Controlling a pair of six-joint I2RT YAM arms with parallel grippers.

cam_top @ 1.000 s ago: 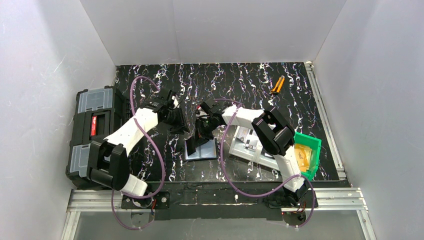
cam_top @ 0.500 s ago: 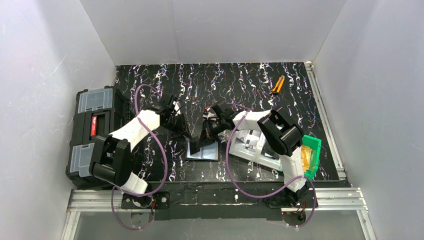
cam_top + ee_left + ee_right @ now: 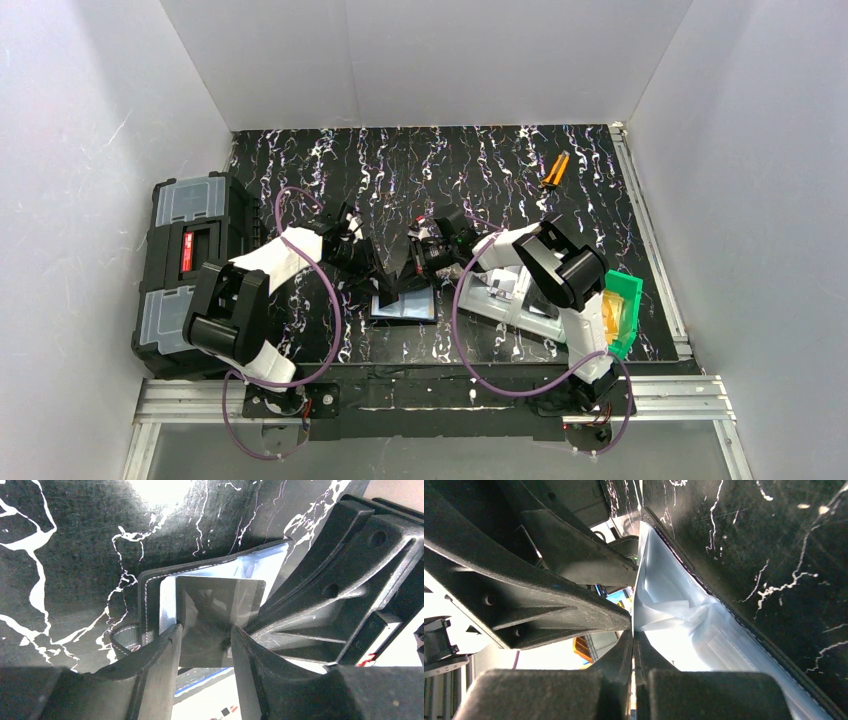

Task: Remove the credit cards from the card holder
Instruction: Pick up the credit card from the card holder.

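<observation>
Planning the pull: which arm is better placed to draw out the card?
Left. The left fingers straddle the dark rectangular card sticking out of the black bifold card holder; the right fingers are shut, pinching the holder's edge.

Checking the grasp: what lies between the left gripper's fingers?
In the left wrist view, a grey card, sticking partly out of the card holder, shows in the gap between the left gripper's fingers.

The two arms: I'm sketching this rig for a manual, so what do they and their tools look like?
Both the left arm and the right arm have white links between bulky black joint housings. A purple cable loops loosely along each. The left tool and the right tool are matte black, with two flat tapering fingers.
</observation>
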